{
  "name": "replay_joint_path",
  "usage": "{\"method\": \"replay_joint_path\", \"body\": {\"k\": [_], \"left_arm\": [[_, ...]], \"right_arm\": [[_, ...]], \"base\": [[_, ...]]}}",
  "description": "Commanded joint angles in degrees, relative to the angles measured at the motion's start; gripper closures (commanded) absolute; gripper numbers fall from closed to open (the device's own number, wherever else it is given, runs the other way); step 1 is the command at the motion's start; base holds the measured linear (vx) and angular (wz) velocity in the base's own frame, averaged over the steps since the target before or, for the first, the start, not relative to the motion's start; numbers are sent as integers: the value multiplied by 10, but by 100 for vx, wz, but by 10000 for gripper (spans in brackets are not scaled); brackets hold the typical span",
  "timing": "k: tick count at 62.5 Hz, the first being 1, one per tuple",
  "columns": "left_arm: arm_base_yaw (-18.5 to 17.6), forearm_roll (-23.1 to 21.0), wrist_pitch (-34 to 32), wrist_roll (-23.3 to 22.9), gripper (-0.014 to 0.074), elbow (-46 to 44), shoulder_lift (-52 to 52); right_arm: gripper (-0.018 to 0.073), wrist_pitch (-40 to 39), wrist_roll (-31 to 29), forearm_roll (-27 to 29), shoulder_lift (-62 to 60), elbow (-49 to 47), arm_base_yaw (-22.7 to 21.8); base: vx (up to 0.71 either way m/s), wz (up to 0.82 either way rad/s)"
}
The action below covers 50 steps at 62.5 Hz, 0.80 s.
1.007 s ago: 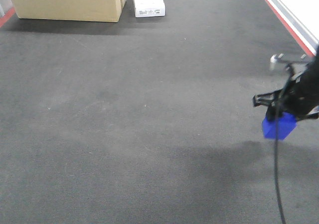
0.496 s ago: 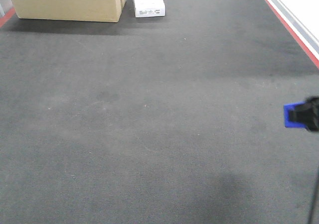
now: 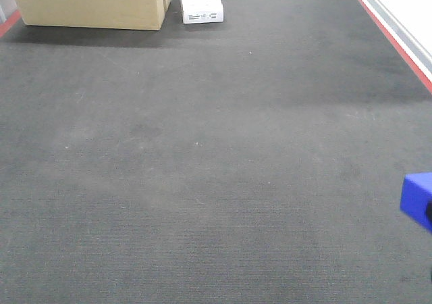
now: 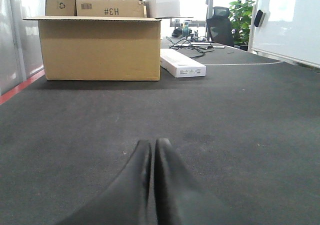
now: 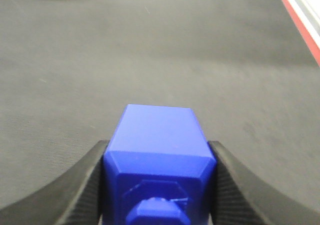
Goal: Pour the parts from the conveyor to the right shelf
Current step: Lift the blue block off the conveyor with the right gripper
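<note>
One of the parts, a bright blue block with a stub facing the camera, sits clamped between the black fingers of my right gripper, held above the conveyor's dark grey belt. In the front view only a corner of the block shows at the right border, and the gripper itself is almost cut off. My left gripper hovers low over the belt, shut with nothing between its fingertips. The right shelf is out of view.
A large cardboard box and a flat white box stand at the belt's far end. The red side edge runs along the right. Stacked cartons, an office chair and a plant lie beyond.
The right gripper with the blue block has swung right and nearer in the front view, so that the arm and cable have left the picture and only a corner of the block remains.
</note>
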Motion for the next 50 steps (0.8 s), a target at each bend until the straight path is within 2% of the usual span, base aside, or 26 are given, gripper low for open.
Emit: {"method": "replay_joint_path", "body": {"k": [1,7,20,50], "left_arm": [[-2,0,-41,-5,603,17,-6],[-2,0,-41,-5,603,17,-6],[-2,0,-41,-5,603,17,-6],[-2,0,-41,-5,603,17,-6]], "right_arm": [[569,-49,-57,50,-48,9,-2],[569,-59,-84,65,-93,35,-2],[569,-96,-88,66,-139,64,-2],[569,-57,-88,66,-139,65,-2]], "base": [[0,0],[0,0],[0,0],[0,0]]}}
